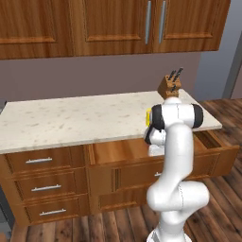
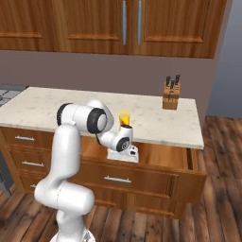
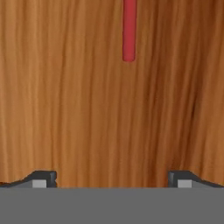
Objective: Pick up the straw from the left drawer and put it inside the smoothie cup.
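In the hand view the red straw (image 3: 129,30) lies on the plain wood floor of the left drawer (image 3: 65,109), its near end a good way ahead of my gripper (image 3: 112,180) and slightly right of centre. The fingertips (image 3: 41,179) stand wide apart, open, with nothing between them. The right base view has my hand (image 2: 124,151) lowered into the pulled-out left drawer (image 2: 165,158), just below the counter edge. The yellow smoothie cup (image 2: 125,118) stands on the counter right behind the hand. From the left base view the arm hides most of the cup (image 1: 149,116).
A wooden knife block (image 2: 171,94) stands at the counter's back right. Three narrower drawers with silver handles (image 1: 45,186) are stacked left of the open drawer (image 1: 118,150). Wall cabinets (image 1: 113,23) hang above the marble counter (image 1: 71,120).
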